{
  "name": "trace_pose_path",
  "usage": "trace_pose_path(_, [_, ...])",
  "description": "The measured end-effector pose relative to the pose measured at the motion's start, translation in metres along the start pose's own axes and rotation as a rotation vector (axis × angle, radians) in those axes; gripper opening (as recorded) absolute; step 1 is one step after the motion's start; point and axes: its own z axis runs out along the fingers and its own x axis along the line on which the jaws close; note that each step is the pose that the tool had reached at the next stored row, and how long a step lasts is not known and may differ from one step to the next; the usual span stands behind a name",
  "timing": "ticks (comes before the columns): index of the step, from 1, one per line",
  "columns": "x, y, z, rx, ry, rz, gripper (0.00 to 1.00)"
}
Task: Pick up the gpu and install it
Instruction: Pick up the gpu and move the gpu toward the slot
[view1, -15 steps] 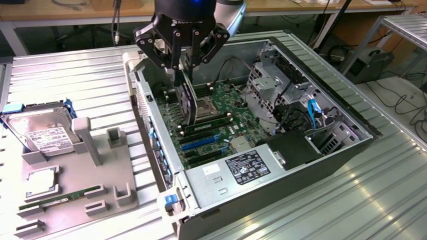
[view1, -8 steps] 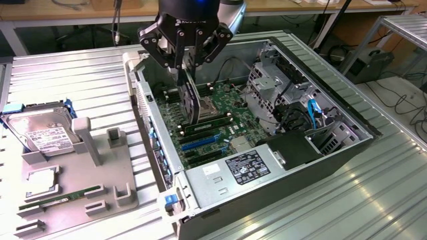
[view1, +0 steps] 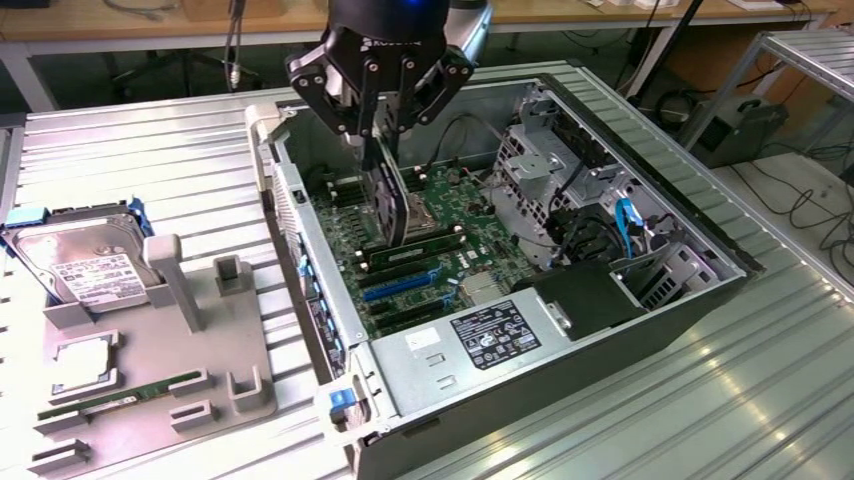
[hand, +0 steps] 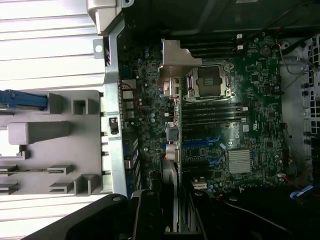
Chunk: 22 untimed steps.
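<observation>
Exterior view first: the pick-up is done. The gripper (view1: 384, 125) hangs over the open case (view1: 287, 200) with its jaws pinched on the top edge of the gpu (view1: 390, 195). The card hangs straight down from them, edge-on, with its lower end down inside the case, over the board (view1: 467, 225) and near the middle of it. The install is what's left. As I read it, the card is in the air rather than seated, and the blue slots (view1: 400, 285) lie bare, a little nearer the camera than the card's lower edge. Off to the exterior view's left, the fixture (view1: 134, 390) holds the hard drive (view1: 87, 265) and a RAM stick (view1: 120, 400), well apart from the action. Over to the wrist view, looking down the length of the card: the gripper (hand: 172, 217) clamps the near end of the gpu (hand: 172, 165) from both sides, and the card runs away from the camera as a thin strip. The silver bracket (hand: 175, 62) is at the far end, just beside the socket (hand: 210, 82). The blue slots (hand: 200, 144) sit alongside the strip, uncovered, so from here too the card looks unseated. How high it hangs above the board I cannot tell.
</observation>
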Motion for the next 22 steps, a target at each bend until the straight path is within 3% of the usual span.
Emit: trace_pose_path(22, [-0.015, 0.0011, 0.0004, 0.0000, 0.0000, 0.000, 0.26])
